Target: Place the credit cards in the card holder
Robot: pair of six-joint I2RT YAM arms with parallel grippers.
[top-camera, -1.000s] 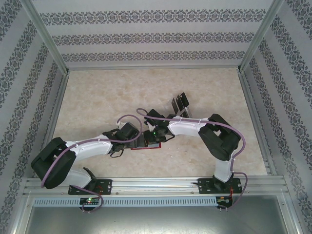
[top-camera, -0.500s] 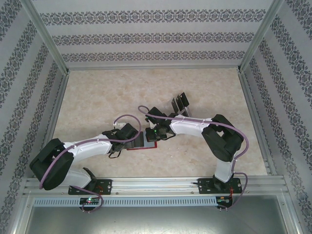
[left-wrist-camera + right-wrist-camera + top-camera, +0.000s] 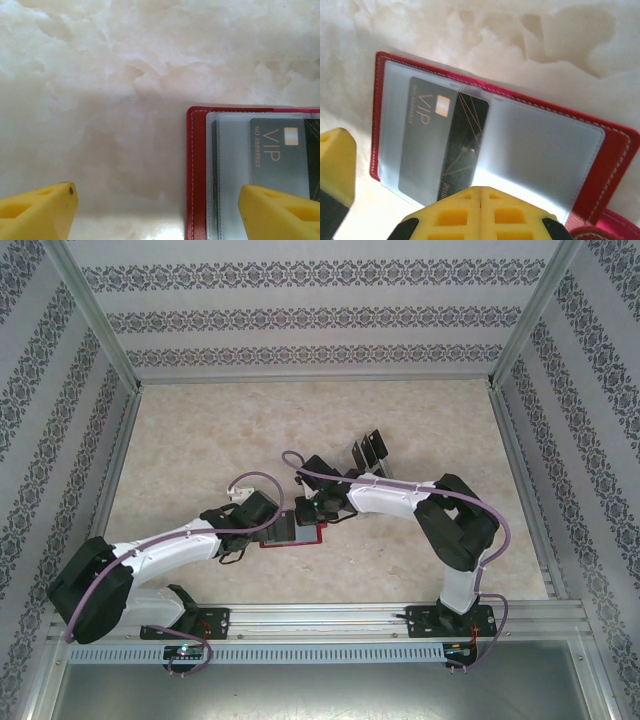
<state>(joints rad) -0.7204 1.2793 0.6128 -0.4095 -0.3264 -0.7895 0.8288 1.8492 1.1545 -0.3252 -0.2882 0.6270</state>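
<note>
The red card holder [image 3: 300, 534] lies open and flat on the marble table, grey inside up. In the right wrist view one dark VIP credit card [image 3: 465, 140] sits partly under the clear sleeve of its left panel [image 3: 390, 125]; the right panel [image 3: 540, 150] is bare. My right gripper [image 3: 480, 192] is shut, its tips at the card's near edge, over the wallet [image 3: 318, 512]. My left gripper [image 3: 157, 210] is open wide, straddling the wallet's red left edge [image 3: 196, 165], its right finger [image 3: 280, 212] over the card [image 3: 280, 155]. More dark cards [image 3: 368, 450] stand in a rack.
The clear slotted rack [image 3: 372, 465] stands just behind the right arm's wrist. Patterned walls and metal frame posts [image 3: 100, 350] enclose the table. Another yellow fingertip [image 3: 335, 165] shows beside the wallet's left edge. The snap tab [image 3: 615, 231] hangs at the wallet's right corner.
The left arm has swung back and higher, its gripper now at the wallet's left edge. The right gripper has risen slightly and crept away from me; the wallet shifted a little.
</note>
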